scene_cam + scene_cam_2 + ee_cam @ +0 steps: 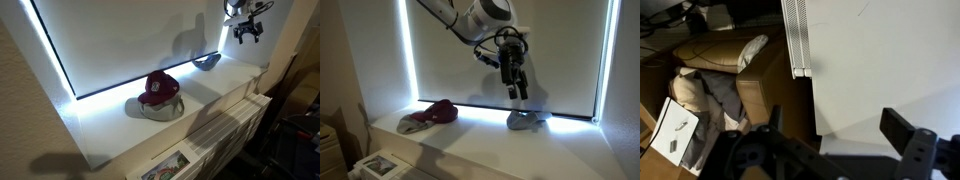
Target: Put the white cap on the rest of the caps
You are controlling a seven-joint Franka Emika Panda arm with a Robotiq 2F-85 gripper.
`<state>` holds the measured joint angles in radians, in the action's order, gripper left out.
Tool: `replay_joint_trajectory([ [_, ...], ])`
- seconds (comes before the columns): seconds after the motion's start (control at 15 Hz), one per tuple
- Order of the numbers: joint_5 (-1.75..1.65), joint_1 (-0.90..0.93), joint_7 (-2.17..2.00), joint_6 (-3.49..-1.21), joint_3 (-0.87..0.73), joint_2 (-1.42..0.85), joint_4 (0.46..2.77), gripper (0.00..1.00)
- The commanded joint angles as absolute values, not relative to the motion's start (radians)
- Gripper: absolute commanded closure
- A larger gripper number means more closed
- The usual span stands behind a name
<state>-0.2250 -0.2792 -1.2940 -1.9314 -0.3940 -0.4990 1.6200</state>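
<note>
Two caps make up the rest of the caps (428, 118) at the left of the counter (470, 150) in an exterior view. A maroon cap (160, 88) sits over a pale grey cap (160, 110), crowns nested, so the pile stays compact and gives you a rounded top to land on. Move right and the white cap (525, 120) lies alone on the counter at the glowing foot of the window blind (560, 50), well apart from the pile and looking dark in the backlight. Your pincer (518, 92) hangs well up and off to the side of it, pointing down, released and empty; the wrist view shows its fingers (902, 130) spread wide with no cap between them. That stance reads to me as a set-up for a top-down pinch on the crown: the grasp is not yet made, and the carry leftward to the pile is yet to come.
</note>
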Motion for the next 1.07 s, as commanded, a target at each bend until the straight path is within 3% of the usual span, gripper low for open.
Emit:
replay_joint_trajectory([
  [0.0,-0.259,-0.269,-1.319,-1.712,-0.398,-0.702,1.377,0.0],
  [0.07,-0.243,-0.271,-1.316,-1.827,-0.388,-0.614,1.508,0.0],
  [0.27,-0.251,-0.269,-1.322,-1.748,-0.39,-0.701,1.404,0.0],
  [0.4,-0.204,-0.273,-1.351,-1.866,-0.402,-0.538,1.609,0.0],
  [1.0,0.099,-0.45,-1.443,-1.878,-0.401,-0.613,1.549,0.0],
])
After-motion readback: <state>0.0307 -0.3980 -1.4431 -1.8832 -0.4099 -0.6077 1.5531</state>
